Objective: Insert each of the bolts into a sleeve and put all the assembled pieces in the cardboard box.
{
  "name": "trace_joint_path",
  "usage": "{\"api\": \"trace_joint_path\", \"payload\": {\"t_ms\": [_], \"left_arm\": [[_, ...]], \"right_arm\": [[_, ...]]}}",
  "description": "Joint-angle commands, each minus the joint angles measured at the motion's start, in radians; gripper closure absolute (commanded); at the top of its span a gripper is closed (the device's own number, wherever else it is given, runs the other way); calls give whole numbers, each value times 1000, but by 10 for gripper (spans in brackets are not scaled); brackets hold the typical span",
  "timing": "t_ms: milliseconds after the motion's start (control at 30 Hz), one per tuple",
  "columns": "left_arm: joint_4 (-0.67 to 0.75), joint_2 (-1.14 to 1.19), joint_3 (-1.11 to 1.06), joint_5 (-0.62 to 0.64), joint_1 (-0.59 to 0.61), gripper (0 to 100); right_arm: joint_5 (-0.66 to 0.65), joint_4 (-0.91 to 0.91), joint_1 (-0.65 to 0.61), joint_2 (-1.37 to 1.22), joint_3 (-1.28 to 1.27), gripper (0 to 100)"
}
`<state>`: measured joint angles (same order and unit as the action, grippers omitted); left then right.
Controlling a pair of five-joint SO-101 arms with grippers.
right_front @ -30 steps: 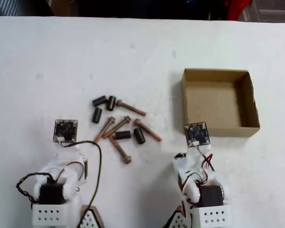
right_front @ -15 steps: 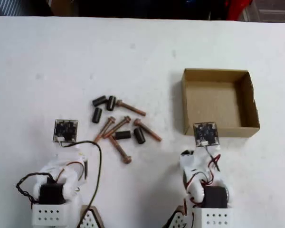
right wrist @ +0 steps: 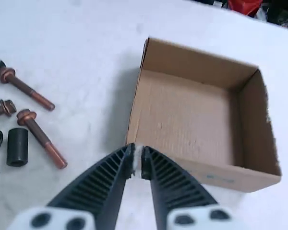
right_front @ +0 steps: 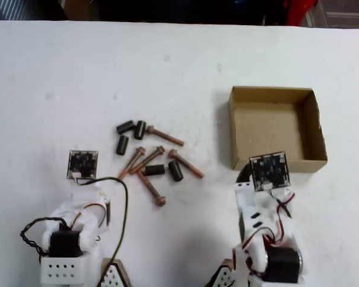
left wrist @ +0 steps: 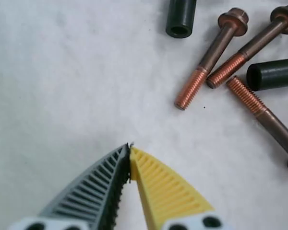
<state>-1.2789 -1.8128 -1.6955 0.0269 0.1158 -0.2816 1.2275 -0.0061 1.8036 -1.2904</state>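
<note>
Both grippers closed on nothing, parts loose on the table [left wrist: 62, 72].
Left gripper [left wrist: 129, 148] has its jaws pressed together, with bolts [left wrist: 207, 61] and black sleeves [left wrist: 181, 17] scattered just ahead of its tip. Right gripper [right wrist: 137, 160], jaws together too, sits at the near wall of the cardboard box [right wrist: 201, 63].

Workshop: bolts [right_front: 146, 160] on white table [right_front: 48, 60]

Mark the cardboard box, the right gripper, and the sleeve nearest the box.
cardboard box [right_front: 269, 128], high view, bare floor.
right gripper [right wrist: 137, 153], right wrist view, between the fingertips.
sleeve nearest the box [right_front: 176, 171], high view, mid-body.
</note>
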Motion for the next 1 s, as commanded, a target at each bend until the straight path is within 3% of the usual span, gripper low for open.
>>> {"api": "trace_joint_path", "payload": {"t_ms": [0, 333, 667, 833, 967], "left_arm": [[-5, -7, 3, -3, 2, 975], [-5, -7, 3, -3, 2, 975], [-5, -7, 3, -3, 2, 975], [-5, -7, 3, -3, 2, 975], [-5, -7, 3, -3, 2, 975]], "right_arm": [[-17, 22, 1, -36, 169, 978], [-14, 68, -1, -645, 595, 978], [-15, 62, -4, -1152, 858, 976], [-23, 62, -61, -1362, 982, 974], [-57, 70, -150, -1518, 1105, 899]]}}
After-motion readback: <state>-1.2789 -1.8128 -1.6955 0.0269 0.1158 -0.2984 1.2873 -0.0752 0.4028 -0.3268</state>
